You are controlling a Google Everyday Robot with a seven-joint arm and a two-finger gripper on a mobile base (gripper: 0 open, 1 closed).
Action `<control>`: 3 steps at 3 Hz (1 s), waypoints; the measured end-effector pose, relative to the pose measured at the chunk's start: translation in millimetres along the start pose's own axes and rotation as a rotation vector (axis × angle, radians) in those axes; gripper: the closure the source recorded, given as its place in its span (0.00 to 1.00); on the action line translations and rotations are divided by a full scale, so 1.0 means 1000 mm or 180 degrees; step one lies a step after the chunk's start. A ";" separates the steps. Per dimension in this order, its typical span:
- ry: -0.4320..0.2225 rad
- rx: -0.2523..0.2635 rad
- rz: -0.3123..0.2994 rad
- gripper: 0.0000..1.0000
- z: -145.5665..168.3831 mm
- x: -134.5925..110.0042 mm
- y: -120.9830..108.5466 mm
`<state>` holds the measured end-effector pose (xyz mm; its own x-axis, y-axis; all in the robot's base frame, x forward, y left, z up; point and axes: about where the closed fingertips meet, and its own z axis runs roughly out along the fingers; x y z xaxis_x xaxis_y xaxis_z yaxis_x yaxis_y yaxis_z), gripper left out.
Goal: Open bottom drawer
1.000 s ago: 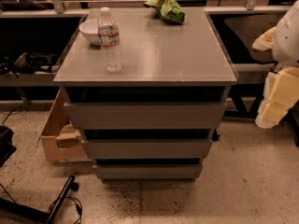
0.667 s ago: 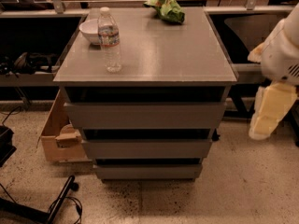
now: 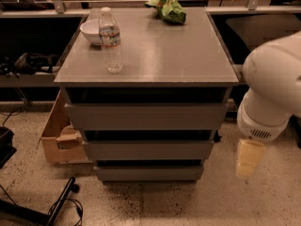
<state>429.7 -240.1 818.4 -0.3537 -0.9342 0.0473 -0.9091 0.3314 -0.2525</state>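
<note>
The bottom drawer (image 3: 149, 173) is picked out at the six o'clock foot of the cabinet (image 3: 155, 55), and it is judged shut: no tray is exposed, only a thin dark gap above its front. Nothing of the task is done yet, as far as can be seen. The gripper (image 3: 248, 158) is hung low at about four o'clock in the view, off the cabinet's right flank and apart from every drawer front. Whether it is spread or closed cannot be told. The whole job is left: the gripper would have to be brought round toward eight o'clock, the lowest front caught, probably by its upper edge, and the drawer drawn out toward six o'clock.

Now the surfaces. The three fronts are plain, flat, matt grey slabs with no handles fitted; the lowest is seen as the slimmest, under the middle drawer (image 3: 148, 149) and top drawer (image 3: 146, 117). The cabinet's top is a smooth grey sheet with a dull sheen. A clear plastic water bottle (image 3: 111, 40) and a round white bowl (image 3: 90, 31) are set at ten o'clock on it, a crumpled green bag (image 3: 168, 9) at twelve. The gripper is cream and blocky, carried under the rounded white arm (image 3: 275, 88). A speckled floor (image 3: 141, 206) is spread below, and a cardboard box (image 3: 59, 135) is tucked at the cabinet's nine o'clock side.
</note>
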 end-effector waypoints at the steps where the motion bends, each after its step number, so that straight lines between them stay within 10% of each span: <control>1: 0.0099 -0.0022 0.0078 0.00 0.070 0.014 0.016; 3: 0.0138 -0.0060 -0.0032 0.00 0.105 -0.003 0.038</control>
<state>419.5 -238.8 707.6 -0.3535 -0.9309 0.0917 -0.9165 0.3250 -0.2334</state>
